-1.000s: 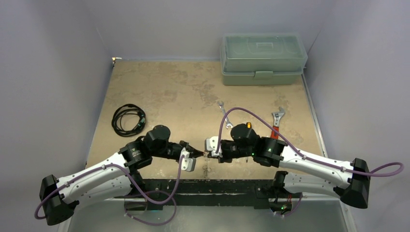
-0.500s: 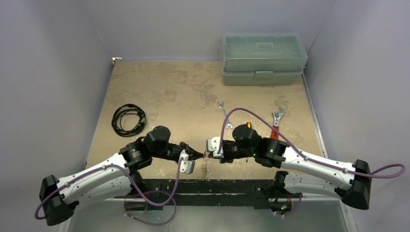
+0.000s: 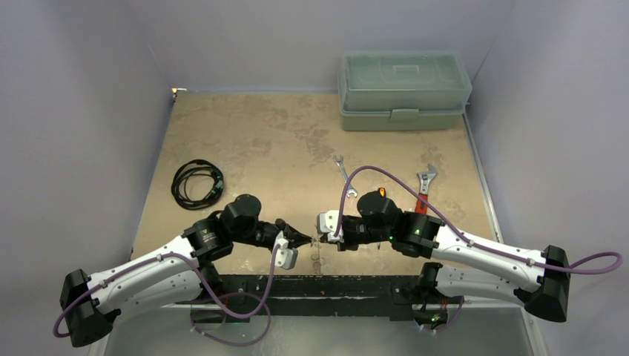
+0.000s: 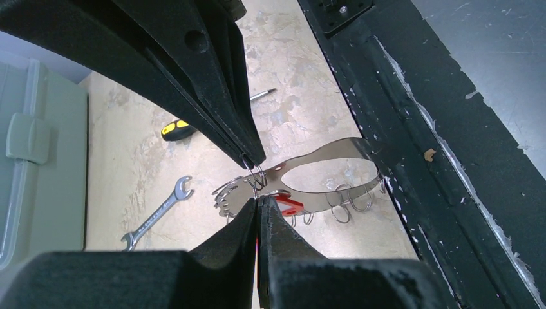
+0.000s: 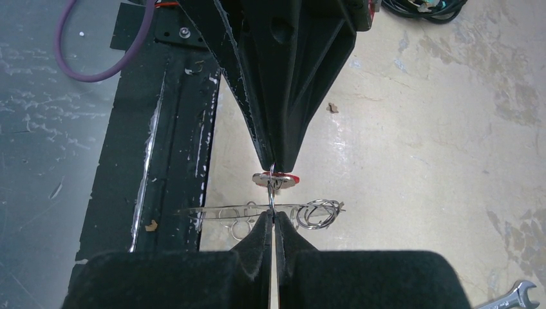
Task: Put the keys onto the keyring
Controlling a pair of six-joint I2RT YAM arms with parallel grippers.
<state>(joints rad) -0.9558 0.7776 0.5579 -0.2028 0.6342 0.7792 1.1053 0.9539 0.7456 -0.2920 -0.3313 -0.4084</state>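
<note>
A pale green see-through plastic box (image 3: 404, 89) is seen at the far right of the brown table (image 3: 252, 133). Its lid is shut, and what is inside cannot be made out.

In front of the box, a small silver open-ended spanner (image 3: 343, 167) is laid flat on the table. A wrench with a red handle (image 3: 423, 185) is laid to the right of it. Between them, a yellow and black handle (image 3: 381, 193) is partly hidden by the right arm. A coiled black cable (image 3: 196, 183) is laid well apart from all this, on the left side.

The two arms are brought tip to tip near the front edge of the table, just beside a black strip (image 3: 334, 285). The left tool (image 3: 304, 239) is squeezed tight on a tiny silvery key with the red tag (image 5: 286, 179). The right tool (image 3: 320, 236) is squeezed tight on a small wire ring (image 4: 257, 175) — the two tips are almost touching.

The large thin shiny silvery oval keyring (image 4: 331, 149) is found just under the two tips, close to the black strip. More small rings are hung along its edge. The keyring is lifted off the table.
</note>
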